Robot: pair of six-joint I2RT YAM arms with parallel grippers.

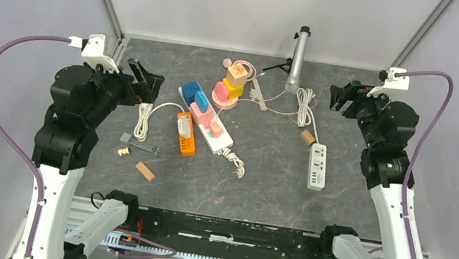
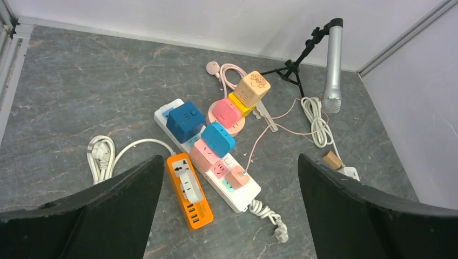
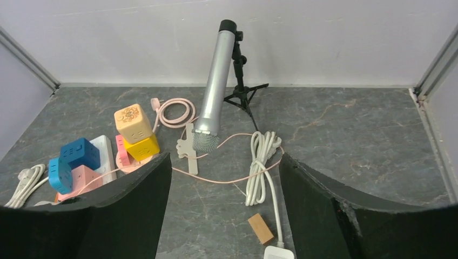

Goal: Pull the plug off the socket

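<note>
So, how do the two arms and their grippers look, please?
The left arm and right arm have white lower links and black upper joints. Each carries a white camera mount at the wrist and a looping purple cable. The left gripper and right gripper have broad, matte black fingers.

The grey marbled tabletop (image 1: 274,178) carries a white strip (image 1: 223,144) at centre, with an orange strip (image 1: 186,134) just beside it. A second strip (image 1: 317,166) lies well apart to the right. A wooden block (image 1: 144,171) lies front left, a coiled cord (image 1: 142,121) lies left, and a tripod (image 1: 283,66) stands at the back.
</note>
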